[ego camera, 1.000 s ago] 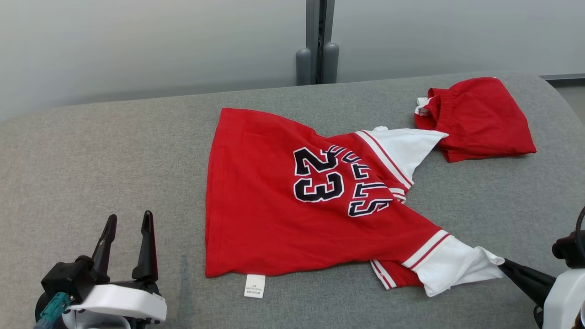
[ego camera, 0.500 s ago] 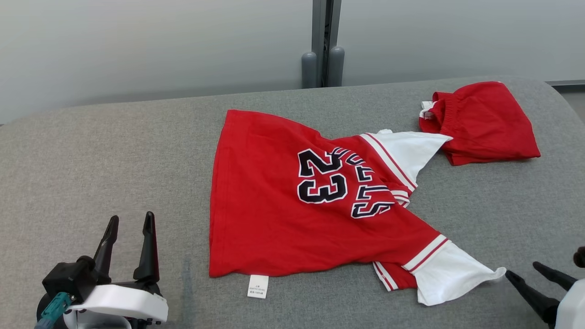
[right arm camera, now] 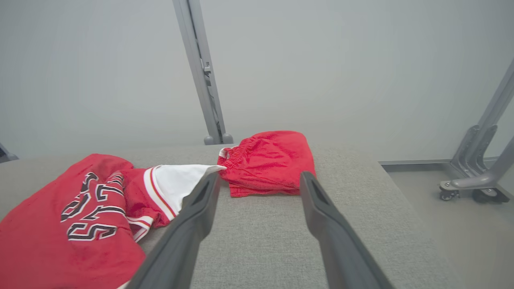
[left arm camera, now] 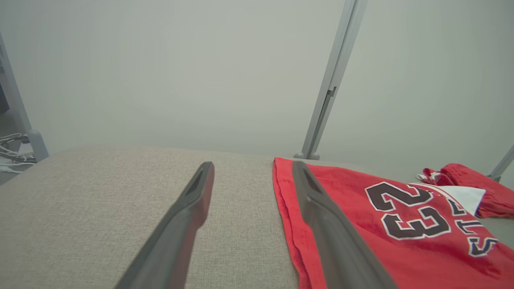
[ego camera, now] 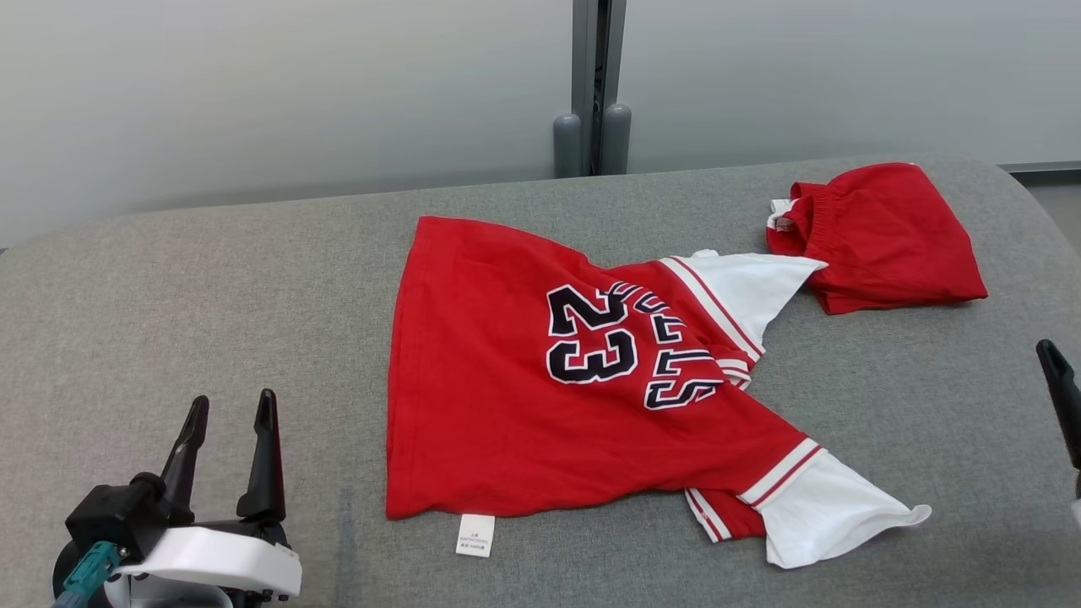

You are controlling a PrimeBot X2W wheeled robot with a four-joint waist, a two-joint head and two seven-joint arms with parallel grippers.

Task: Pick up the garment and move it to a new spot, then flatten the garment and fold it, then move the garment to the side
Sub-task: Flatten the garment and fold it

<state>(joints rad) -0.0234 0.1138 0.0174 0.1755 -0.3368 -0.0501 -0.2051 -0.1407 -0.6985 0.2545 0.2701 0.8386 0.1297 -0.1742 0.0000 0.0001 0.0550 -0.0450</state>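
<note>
The garment (ego camera: pixel 507 405), a red jersey with "23" and white sleeves, lies spread and slightly rumpled on the grey padded table (ego camera: pixel 169 295). Its near white sleeve (ego camera: pixel 832 515) rests free on the table. My left gripper (ego camera: pixel 234 399) stands open at the lower left, clear of the jersey's left hem. In the left wrist view, the left gripper (left arm camera: pixel 253 165) has that hem under its right finger (left arm camera: pixel 321 216). One right finger (ego camera: pixel 1060 397) shows at the right edge, apart from the sleeve. In the right wrist view, my right gripper (right arm camera: pixel 260 176) is open and empty above bare table, with the garment (right arm camera: pixel 40 241) to its left.
Folded red shorts (ego camera: pixel 887 236) lie at the table's far right corner, touching the jersey's far white sleeve (ego camera: pixel 752 283). A grey post (ego camera: pixel 591 84) stands behind the table. The table's right edge drops to the floor (right arm camera: pixel 441 224), where a wheeled frame (right arm camera: pixel 470 184) stands.
My right gripper opened, let go of the near white sleeve and drew away to the right; the sleeve now lies flat. The left gripper stayed put. The camera shifted slightly.
</note>
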